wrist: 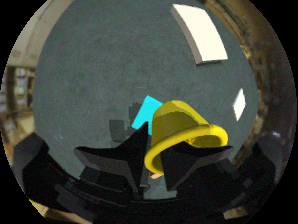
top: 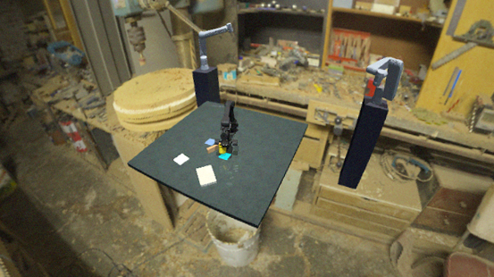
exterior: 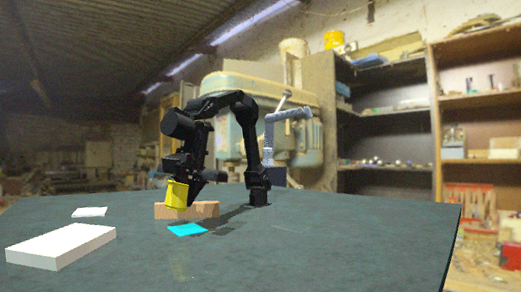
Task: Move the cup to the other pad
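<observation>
The yellow cup (top: 222,149) (exterior: 176,195) (wrist: 172,120) is off the table, tilted somewhat in the exterior view. My gripper (exterior: 190,197) (wrist: 152,124) is shut on the cup's wall, with one finger inside the rim and one outside. The cup hangs low, close to the cyan pad (top: 225,156) (exterior: 187,229) (wrist: 144,115), which it partly covers in the wrist view. The blue pad (top: 210,142) lies beyond the wooden bar. The marbles cannot be seen in any view.
The wooden bar (top: 211,149) (exterior: 208,209) stands close by the cup, between the two coloured pads. A thick white block (top: 206,175) (exterior: 59,247) (wrist: 202,36) and a thin white square (top: 181,159) (exterior: 90,212) (wrist: 239,105) lie farther off on the dark table (top: 251,193).
</observation>
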### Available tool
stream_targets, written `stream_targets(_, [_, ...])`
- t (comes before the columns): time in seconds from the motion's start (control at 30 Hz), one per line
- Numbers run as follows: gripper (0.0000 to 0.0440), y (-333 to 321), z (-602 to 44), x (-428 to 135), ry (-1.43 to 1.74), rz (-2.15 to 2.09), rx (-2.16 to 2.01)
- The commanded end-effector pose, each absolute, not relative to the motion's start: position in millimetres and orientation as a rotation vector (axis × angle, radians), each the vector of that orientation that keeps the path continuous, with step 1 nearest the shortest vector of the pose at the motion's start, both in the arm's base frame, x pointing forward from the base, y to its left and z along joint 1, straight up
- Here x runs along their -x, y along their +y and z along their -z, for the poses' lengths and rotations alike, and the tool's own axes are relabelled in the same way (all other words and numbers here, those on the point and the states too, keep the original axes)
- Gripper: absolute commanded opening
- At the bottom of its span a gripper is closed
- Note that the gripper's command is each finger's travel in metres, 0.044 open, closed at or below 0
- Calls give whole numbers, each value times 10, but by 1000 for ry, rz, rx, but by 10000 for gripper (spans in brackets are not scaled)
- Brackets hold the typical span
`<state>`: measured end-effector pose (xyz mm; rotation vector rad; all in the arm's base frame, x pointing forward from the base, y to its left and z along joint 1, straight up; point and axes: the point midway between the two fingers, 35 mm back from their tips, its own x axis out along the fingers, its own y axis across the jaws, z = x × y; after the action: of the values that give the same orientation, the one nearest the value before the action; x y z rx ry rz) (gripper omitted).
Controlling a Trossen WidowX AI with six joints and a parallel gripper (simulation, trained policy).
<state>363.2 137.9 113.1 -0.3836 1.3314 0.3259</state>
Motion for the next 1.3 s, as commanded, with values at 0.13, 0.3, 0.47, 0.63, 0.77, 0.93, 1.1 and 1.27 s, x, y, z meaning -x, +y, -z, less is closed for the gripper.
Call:
stream_targets(0.13, [1,1453,-844,-3562,1360,-302,380])
stream_targets(0.3, [21,1455,-709,-3494,1384,-285,374])
stream_targets(0.47, [55,1430,-619,-3460,1398,-269,367])
stream_targets(0.63, [99,1422,-597,-3480,1388,-260,346])
stream_targets(0.77, [158,1447,-664,-3529,1357,-264,314])
stream_targets(0.93, [146,1480,-786,-3568,1319,-280,287])
stream_targets(1.1, [138,1480,-887,-3550,1295,-292,275])
stream_targets(1.27, [154,1466,-992,-3484,1288,-301,252])
